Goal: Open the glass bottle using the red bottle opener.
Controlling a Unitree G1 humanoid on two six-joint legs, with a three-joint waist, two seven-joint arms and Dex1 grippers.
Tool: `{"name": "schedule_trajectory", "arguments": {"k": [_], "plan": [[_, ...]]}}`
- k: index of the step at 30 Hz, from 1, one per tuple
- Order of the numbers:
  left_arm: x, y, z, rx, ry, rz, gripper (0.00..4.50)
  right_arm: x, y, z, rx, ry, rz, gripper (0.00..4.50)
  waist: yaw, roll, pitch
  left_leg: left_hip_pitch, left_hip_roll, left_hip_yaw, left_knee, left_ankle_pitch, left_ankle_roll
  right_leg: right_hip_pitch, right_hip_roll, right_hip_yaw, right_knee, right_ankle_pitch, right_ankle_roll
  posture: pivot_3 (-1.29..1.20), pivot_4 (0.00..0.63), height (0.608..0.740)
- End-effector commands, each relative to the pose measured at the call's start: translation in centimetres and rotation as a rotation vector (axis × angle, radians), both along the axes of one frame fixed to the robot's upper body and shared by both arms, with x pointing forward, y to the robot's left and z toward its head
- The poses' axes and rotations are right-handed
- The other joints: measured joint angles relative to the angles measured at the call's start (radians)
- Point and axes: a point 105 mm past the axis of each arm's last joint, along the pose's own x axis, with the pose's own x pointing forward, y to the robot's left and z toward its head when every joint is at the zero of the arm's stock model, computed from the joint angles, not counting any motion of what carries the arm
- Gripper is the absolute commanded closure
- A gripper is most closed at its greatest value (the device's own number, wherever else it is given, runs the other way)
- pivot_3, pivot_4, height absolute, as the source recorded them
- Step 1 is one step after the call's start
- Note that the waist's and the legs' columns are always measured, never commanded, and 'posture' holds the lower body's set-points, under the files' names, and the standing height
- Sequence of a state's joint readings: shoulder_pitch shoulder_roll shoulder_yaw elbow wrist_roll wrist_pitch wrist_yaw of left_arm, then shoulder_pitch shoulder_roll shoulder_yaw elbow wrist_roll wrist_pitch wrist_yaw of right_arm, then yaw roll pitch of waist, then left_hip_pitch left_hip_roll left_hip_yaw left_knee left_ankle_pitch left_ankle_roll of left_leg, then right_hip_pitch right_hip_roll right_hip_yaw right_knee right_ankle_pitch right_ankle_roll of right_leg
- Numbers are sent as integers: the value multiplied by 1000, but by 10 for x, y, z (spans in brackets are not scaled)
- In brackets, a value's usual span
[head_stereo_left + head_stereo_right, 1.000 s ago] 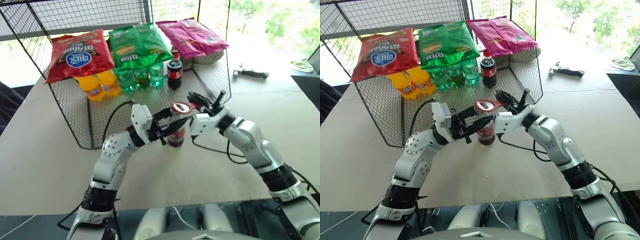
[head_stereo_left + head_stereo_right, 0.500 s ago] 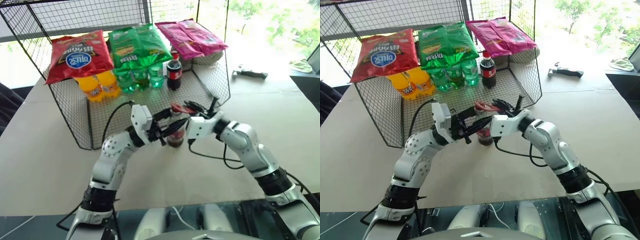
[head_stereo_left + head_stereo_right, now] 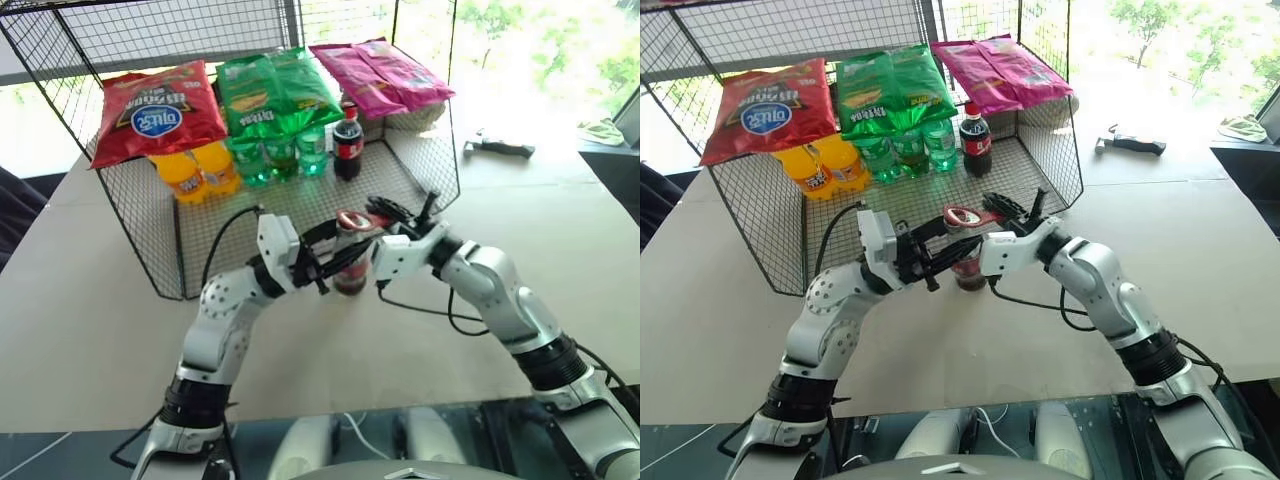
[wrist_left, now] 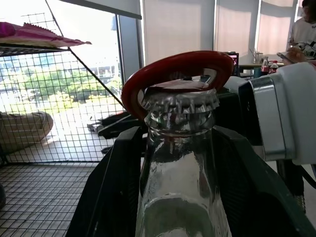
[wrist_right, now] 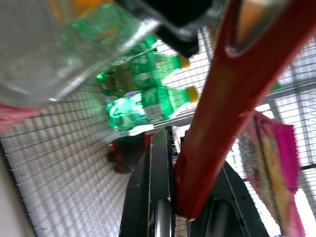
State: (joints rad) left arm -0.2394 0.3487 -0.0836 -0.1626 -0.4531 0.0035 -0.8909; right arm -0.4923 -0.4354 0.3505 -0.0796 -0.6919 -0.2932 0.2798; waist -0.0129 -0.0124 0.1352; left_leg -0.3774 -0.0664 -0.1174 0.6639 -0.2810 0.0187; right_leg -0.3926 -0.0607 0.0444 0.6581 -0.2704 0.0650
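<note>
L gripper (image 3: 322, 262) clamps clear glass bottle (image 3: 350, 268), R gripper (image 3: 383, 222) pinches flat red opener (image 3: 355, 220), ring on crimped cap (image 4: 181, 100)

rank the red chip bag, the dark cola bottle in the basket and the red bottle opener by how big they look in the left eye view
1. red chip bag
2. dark cola bottle
3. red bottle opener

The last two look close in size, and the opener sits nearer the camera, so that order is unsure.

Honestly can't read any of it, the logo on the red snack bag (image 3: 160, 112) is too small.
</note>
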Motion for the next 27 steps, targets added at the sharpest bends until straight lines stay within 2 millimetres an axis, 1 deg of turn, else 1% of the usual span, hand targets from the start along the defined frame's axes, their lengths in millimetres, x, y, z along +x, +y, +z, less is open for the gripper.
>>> {"name": "schedule_trajectory", "arguments": {"k": [1, 7, 14, 17, 20, 27], "plan": [[7, 3, -33, 70, 125, 30, 2822, -15, 16, 24, -15, -163, 112, 4500, 0, 0, 0, 0, 0, 0, 0, 0, 0, 0, 0, 0, 0, 0, 0, 0, 150, 740], [9, 2, -34, 66, 124, 27, 2822, -11, 16, 28, -14, -214, 102, 4500, 1, 0, 0, 0, 0, 0, 0, 0, 0, 0, 0, 0, 0, 0, 0, 0, 150, 740], [10, 1, -34, 63, 125, 28, 2822, -7, 14, 40, -14, -289, 81, 4500, 1, 0, 0, 0, 0, 0, 0, 0, 0, 0, 0, 0, 0, 0, 0, 0, 150, 740], [10, 1, -33, 61, 125, 25, 2822, -2, 6, 56, -20, -363, 54, 4500, 1, 0, 0, 0, 0, 0, 0, 0, 0, 0, 0, 0, 0, 0, 0, 0, 150, 740], [10, -1, -33, 60, 125, 22, 2822, 1, -1, 67, -28, -433, 35, 4500, 0, 0, 0, 0, 0, 0, 0, 0, 0, 0, 0, 0, 0, 0, 0, 0, 150, 740], [9, -2, -32, 61, 123, 20, 2822, -3, -6, 87, 5, -552, 33, 4500, 0, 0, 0, 0, 0, 0, -1, 0, 0, -1, 0, 0, -1, 0, 0, 0, 150, 740]]}}
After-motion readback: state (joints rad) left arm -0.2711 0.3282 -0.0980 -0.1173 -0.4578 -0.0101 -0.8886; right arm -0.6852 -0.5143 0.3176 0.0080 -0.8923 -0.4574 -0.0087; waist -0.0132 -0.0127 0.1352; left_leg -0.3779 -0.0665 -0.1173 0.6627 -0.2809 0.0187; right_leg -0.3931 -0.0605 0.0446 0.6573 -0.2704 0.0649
